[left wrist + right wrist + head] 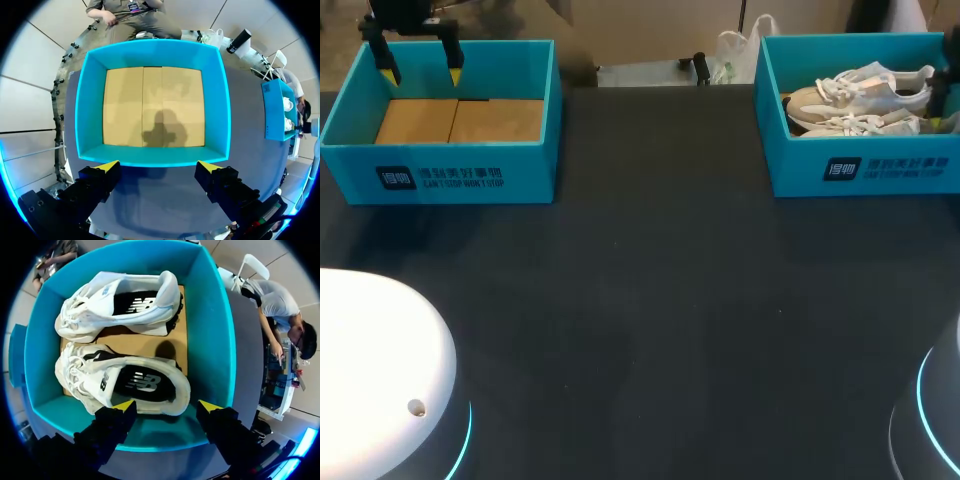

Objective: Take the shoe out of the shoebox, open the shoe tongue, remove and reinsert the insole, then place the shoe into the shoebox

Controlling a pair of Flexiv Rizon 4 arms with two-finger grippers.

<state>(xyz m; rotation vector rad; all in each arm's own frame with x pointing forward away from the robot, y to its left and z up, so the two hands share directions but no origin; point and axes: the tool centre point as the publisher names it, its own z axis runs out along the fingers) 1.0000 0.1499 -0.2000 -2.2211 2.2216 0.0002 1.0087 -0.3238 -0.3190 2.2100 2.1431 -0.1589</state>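
Wide passage runs across the dark counter (650, 300) between the left box (450, 180) and the right box (880, 170). The left box's walls ring bare cardboard. In the right box, a far shoe (865, 88) and a near shoe (860, 125) crowd the floor.

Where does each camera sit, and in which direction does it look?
Head view: above and behind, looking down on the table; left gripper shows.
Left wrist view: above the empty box, looking down; left gripper shows, open.
Right wrist view: above the shoes in their shoebox; right gripper shows, open.
Shared: head and left wrist views show the empty box.
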